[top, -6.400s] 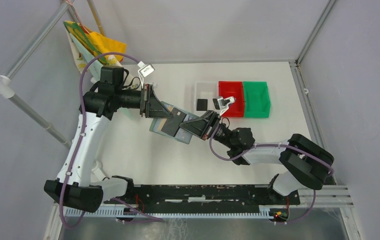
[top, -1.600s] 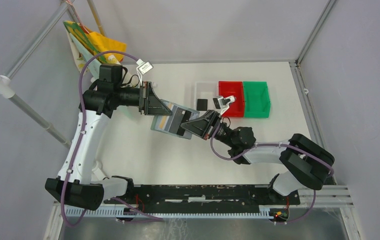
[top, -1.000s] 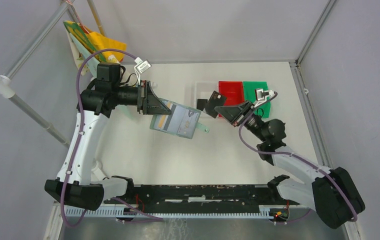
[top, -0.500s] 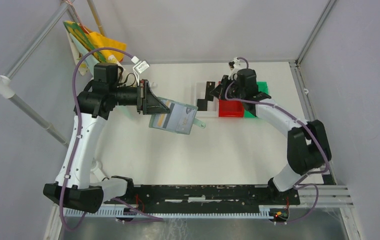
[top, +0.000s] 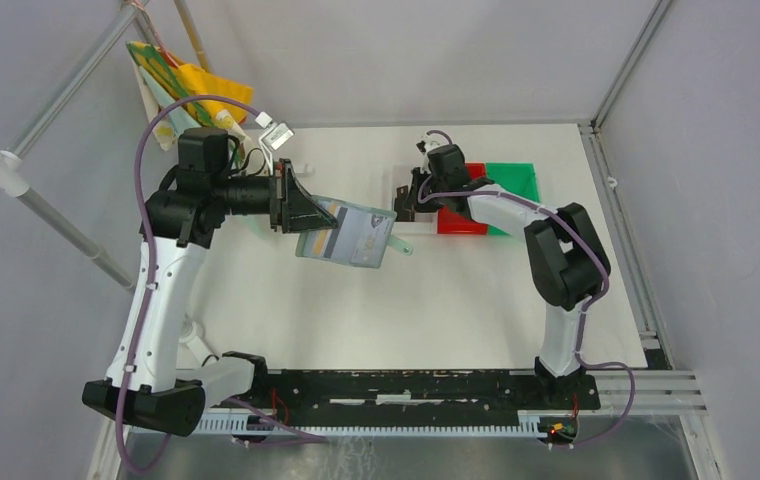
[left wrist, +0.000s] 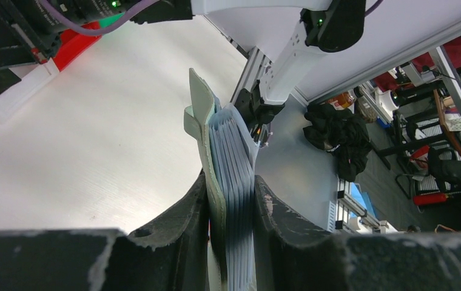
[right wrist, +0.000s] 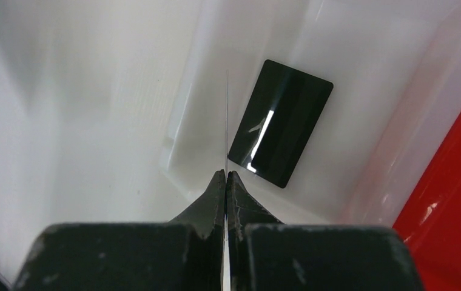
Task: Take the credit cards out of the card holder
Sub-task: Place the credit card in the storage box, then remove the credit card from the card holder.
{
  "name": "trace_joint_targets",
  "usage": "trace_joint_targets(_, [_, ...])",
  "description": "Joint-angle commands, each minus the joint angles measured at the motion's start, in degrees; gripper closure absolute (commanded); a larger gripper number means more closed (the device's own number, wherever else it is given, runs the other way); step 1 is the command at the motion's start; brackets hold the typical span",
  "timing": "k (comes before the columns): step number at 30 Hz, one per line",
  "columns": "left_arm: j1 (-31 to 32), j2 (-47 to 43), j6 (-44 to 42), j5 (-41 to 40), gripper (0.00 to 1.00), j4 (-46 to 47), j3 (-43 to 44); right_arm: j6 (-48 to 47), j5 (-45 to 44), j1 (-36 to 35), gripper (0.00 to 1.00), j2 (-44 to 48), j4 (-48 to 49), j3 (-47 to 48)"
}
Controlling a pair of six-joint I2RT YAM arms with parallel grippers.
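Note:
My left gripper (top: 303, 214) is shut on the grey-green card holder (top: 349, 232) and holds it in the air over the table's middle left. In the left wrist view the holder (left wrist: 228, 139) stands edge-on between my closed jaws (left wrist: 230, 193). A tan-gold card (top: 324, 242) shows at its lower left. My right gripper (top: 405, 203) is over the white bin (top: 408, 228), shut on a thin card seen edge-on (right wrist: 226, 115) just beyond my jaw tips (right wrist: 225, 176). Its colour does not show. A black card (right wrist: 279, 123) lies flat on the bin's floor.
A red bin (top: 459, 222) stands right of the white bin, also in the right wrist view (right wrist: 452, 182). A green bin (top: 518, 182) is beyond it. A yellow-green bag (top: 181, 85) hangs at the back left by the frame posts.
My right gripper drew a dark card out of the holder and swung it right and back to over the white bin. My left gripper kept hold of the holder, almost still.

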State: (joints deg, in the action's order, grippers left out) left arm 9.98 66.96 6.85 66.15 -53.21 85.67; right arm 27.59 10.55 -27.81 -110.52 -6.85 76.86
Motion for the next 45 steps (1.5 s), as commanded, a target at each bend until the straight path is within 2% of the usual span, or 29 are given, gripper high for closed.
trace_joint_targets(1, [-0.22, -2.46, 1.67, 2.83, 0.91, 4.69, 2.45, -0.11, -2.26, 0.18, 1.0, -2.45, 2.16, 3.82])
trace_joint_targets(4, [-0.22, -2.86, 1.8, 2.93, 0.91, 4.98, 2.5, -0.17, -1.73, 0.11, 0.99, -3.83, 2.24, 4.8])
trace_joint_targets(8, [-0.21, -3.06, 2.16, 2.93, 0.92, 5.33, 2.01, -1.04, -2.15, 0.14, 0.73, -3.17, 1.19, 5.11])
trace_joint_targets(12, [-0.22, -3.13, 3.06, 3.1, 0.91, 6.63, 1.98, -2.56, -4.4, 0.04, 0.52, 3.14, 3.15, 2.19])
trace_joint_targets(16, [-0.22, -3.26, 4.58, 3.58, 0.91, 8.55, 2.58, -4.04, -5.75, 0.06, 0.45, 9.89, 1.91, 1.76])
trace_joint_targets(20, [-0.22, -3.57, 5.58, 3.81, 0.91, 9.85, 2.51, -3.58, -5.24, 0.02, 0.36, 21.17, 3.66, -2.52])
trace_joint_targets(22, [-0.22, -3.69, 6.38, 3.76, 0.91, 10.96, 2.09, -1.04, -2.56, 0.07, 0.31, 28.14, 8.35, -8.16])
trace_joint_targets(25, [-0.18, -4.59, 9.88, 3.32, 0.92, 15.89, 0.59, 6.2, 3.17, -0.03, 0.18, 38.99, 20.78, -20.26])
trace_joint_targets(28, [-0.22, -6.01, 14.81, 2.36, 0.93, 22.86, -1.19, 15.98, 9.02, -0.32, 0.03, 48.28, 37.38, -33.85])
trace_joint_targets(32, [-0.22, -6.85, 20.59, 1.66, 0.94, 30.96, -2.59, 24.53, 11.59, -2.03, 0.02, 57.5, 51.62, -47.31])
trace_joint_targets(35, [-0.22, -6.99, 22.93, 1.12, 0.94, 34.14, -2.72, 30.92, 9.37, -5.81, 0.02, 62.38, 63.47, -56.43])
trace_joint_targets(37, [-0.21, -7.25, 25.19, 0.74, 0.94, 37.27, -3.49, 32.0, 6.52, -9.7, 0.02, 63.59, 69.67, -59.8])
trace_joint_targets(41, [-0.22, -7.41, 29.7, 0.6, 0.94, 42.18, -4.78, 30.24, 3.47, -15.77, 0.02, 61.3, 74.38, -58.49])
trace_joint_targets(45, [-0.22, -7.45, 31.03, 1.12, 0.94, 42.93, -4.63, 31.81, 1.31, -17.6, 0.02, 55.42, 76.38, -54.2])
